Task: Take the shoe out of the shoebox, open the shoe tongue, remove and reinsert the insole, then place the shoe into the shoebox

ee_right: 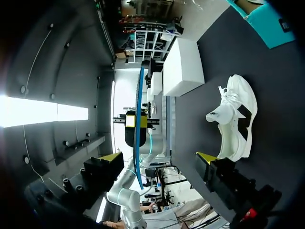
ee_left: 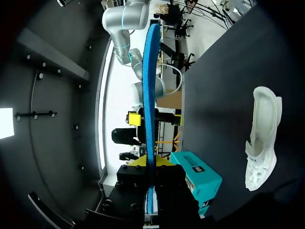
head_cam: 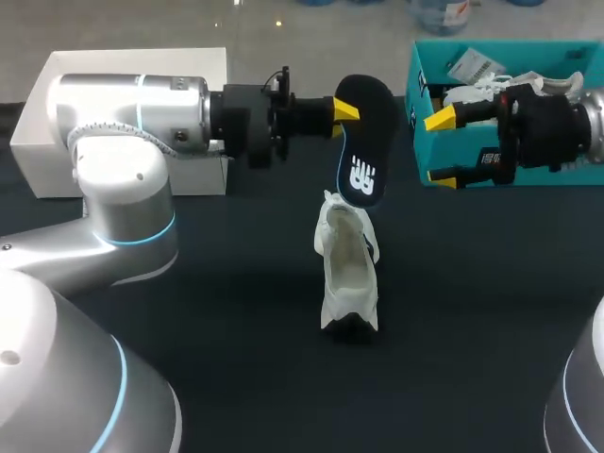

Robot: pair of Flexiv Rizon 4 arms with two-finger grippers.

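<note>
Head view: the left gripper (head_cam: 351, 111) pinches a black insole (head_cam: 363, 142) (blue underneath, white logo), with a white shoe (head_cam: 347, 274) near it; the right gripper (head_cam: 442, 146) stands wide open.

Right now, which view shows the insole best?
Head view: the insole shows its broad dark face, held by the left gripper above the white shoe. Both wrist views catch it only edge-on, as a thin blue strip: between the left gripper's fingers in its own view, ahead of the open right gripper in the other.
</note>
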